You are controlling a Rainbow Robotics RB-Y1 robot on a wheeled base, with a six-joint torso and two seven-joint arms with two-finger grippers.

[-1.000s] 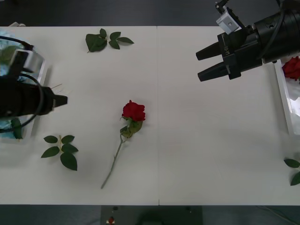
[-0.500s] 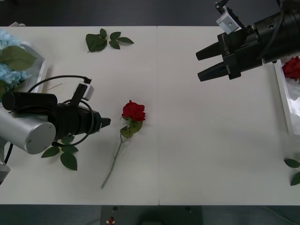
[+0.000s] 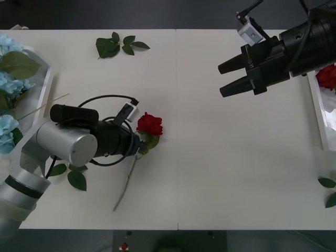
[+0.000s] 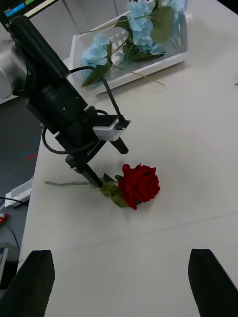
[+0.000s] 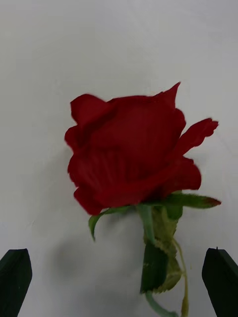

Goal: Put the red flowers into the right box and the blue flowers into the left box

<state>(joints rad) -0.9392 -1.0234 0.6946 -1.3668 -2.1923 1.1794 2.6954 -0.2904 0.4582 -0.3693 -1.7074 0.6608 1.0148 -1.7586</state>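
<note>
A red rose [image 3: 149, 125] lay near the middle of the table [image 3: 220, 157], its stem running toward the near edge. The left gripper [image 4: 105, 165] was lowered over the stem just below the head, fingers spread and apparently not yet closed on it. The right gripper [image 3: 228, 77] was held open and empty above the far right of the table. Blue flowers [image 3: 9, 84] lay in the left box [image 3: 46, 86].

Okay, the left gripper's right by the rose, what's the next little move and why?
Probably lower and close on the stem. The left gripper is open, its fingers either side of the stem just below the rose, which lies flat on the table.
</note>
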